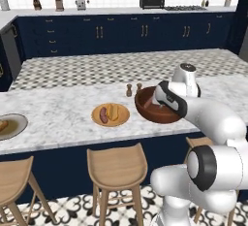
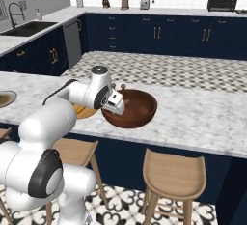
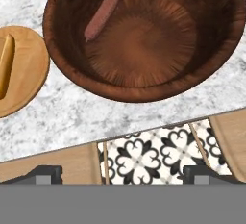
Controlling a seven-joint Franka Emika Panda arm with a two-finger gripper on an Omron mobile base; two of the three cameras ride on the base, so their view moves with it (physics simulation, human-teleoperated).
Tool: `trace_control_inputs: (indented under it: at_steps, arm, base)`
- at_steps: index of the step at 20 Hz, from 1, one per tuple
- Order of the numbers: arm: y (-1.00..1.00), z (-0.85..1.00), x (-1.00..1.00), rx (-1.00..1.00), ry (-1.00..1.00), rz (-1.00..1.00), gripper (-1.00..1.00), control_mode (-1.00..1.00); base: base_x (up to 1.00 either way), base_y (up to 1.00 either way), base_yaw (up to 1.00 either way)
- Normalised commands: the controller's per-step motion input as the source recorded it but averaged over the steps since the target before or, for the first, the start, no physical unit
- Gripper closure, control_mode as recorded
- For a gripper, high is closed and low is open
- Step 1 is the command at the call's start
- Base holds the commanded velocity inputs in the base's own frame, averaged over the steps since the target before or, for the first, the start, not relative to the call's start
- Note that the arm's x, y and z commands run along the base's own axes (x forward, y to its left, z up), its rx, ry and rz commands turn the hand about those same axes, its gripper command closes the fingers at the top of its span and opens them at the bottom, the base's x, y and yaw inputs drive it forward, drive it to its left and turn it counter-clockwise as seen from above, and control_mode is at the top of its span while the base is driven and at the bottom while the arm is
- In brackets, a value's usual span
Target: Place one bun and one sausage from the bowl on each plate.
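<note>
Sausage (image 3: pixel 102 14), reddish-brown and slim, lies alone inside the glossy dark brown round bowl (image 3: pixel 144 86), ahead of the wide-spread, empty fingers (image 3: pixel 45 174). Beyond the left finger, the flat orange plate (image 3: pixel 26 81) sits on the marble surface (image 3: pixel 72 115), bearing a golden bun (image 3: pixel 6 67).

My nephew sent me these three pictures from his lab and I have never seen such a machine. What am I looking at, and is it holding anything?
It is a white robot arm on a driving base in a simulated kitchen. Two pictures come from cameras behind the arm, left and right; the third looks down from its hand. On the marble counter stands a deep brown bowl with one sausage left inside. Beside it, the orange plate already has a bun and a sausage; a grey plate further left holds a bun. The gripper hangs open at the bowl's near rim, holding nothing.
</note>
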Motion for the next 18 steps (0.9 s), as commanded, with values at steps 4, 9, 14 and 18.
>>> trace_control_inputs:
  at_steps: [4,9,14,18]
  arm:
    - [0.0,0.0,0.0,0.0,0.0,0.0,-1.0,1.0]
    - [0.0,0.0,0.0,0.0,0.0,0.0,-1.0,1.0]
    - [0.0,0.0,0.0,0.0,0.0,0.0,-1.0,1.0]
    - [-0.03,0.37,0.7,0.01,-0.12,-0.01,-1.0,-1.0]
  base:
    - [0.86,-0.28,0.12]
    - [0.68,-0.28,0.04]
    - [0.01,0.0,0.0]
    - [0.0,0.0,0.0]
